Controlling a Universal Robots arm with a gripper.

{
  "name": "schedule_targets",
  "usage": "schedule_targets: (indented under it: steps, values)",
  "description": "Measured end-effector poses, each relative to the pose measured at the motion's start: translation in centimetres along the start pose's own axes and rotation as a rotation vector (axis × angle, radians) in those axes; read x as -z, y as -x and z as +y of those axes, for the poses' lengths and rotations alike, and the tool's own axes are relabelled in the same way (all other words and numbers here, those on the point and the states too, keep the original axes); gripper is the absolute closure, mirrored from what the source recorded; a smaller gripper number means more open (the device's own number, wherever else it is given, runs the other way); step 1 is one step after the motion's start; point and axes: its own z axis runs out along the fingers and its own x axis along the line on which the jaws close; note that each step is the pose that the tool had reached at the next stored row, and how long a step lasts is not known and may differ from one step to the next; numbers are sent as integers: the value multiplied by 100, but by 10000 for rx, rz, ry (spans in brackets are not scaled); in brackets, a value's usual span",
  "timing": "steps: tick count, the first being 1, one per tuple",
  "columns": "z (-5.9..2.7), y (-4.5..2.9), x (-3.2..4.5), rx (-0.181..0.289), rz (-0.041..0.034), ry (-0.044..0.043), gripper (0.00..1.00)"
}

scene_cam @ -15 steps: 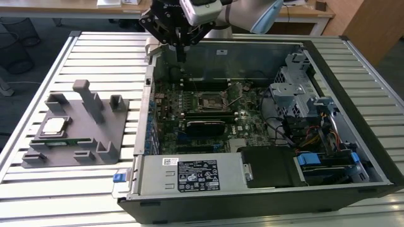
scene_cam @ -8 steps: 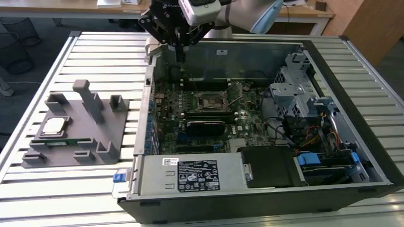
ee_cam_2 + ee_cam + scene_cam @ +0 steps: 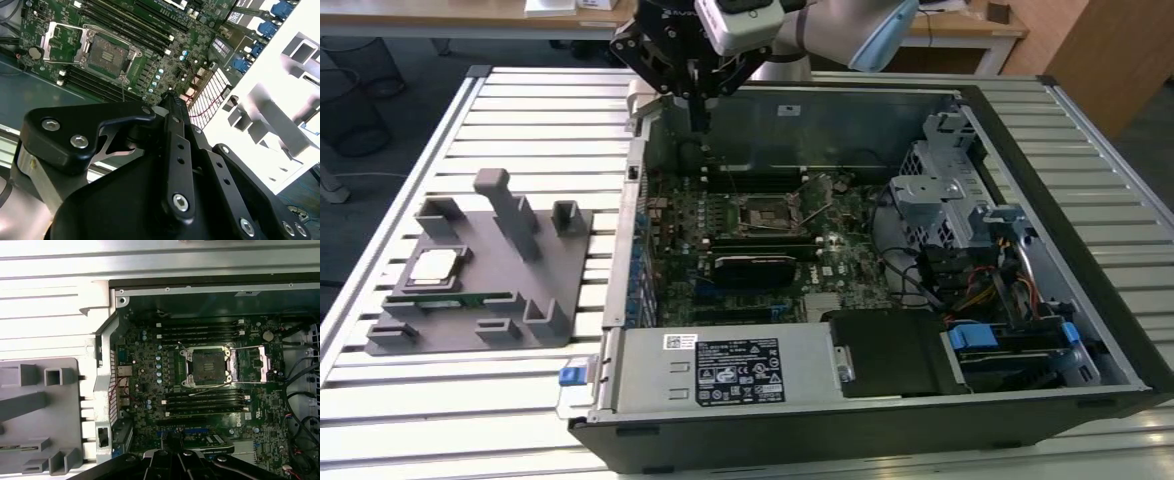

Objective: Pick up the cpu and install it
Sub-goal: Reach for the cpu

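Note:
The cpu (image 3: 432, 268), a small silver square chip, lies flat on the grey tray (image 3: 534, 300) at the exterior view's left, outside the computer case. My gripper (image 3: 700, 124) hangs over the far left corner of the open case, well away from the cpu, its fingers together with nothing between them. On the motherboard the cpu socket (image 3: 762, 211) stands open with its metal frame (image 3: 255, 364) flipped aside and is bare inside. Both wrist views show the socket (image 3: 107, 52) (image 3: 207, 366) beyond the closed gripper (image 3: 172, 99) (image 3: 170, 456).
A green memory stick (image 3: 454, 300) lies on the tray beside upright grey blocks (image 3: 507, 205). Inside the case sit a power supply (image 3: 720, 368), a metal drive cage (image 3: 945, 190) and loose cables (image 3: 987, 290). The case walls (image 3: 854, 92) rise around the board. A slatted table (image 3: 520, 120) carries everything.

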Motion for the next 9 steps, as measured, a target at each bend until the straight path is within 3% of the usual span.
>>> schedule_targets:
  steps: [9]
  values:
    - [-2, -28, -5, 1, 1, -1, 89]
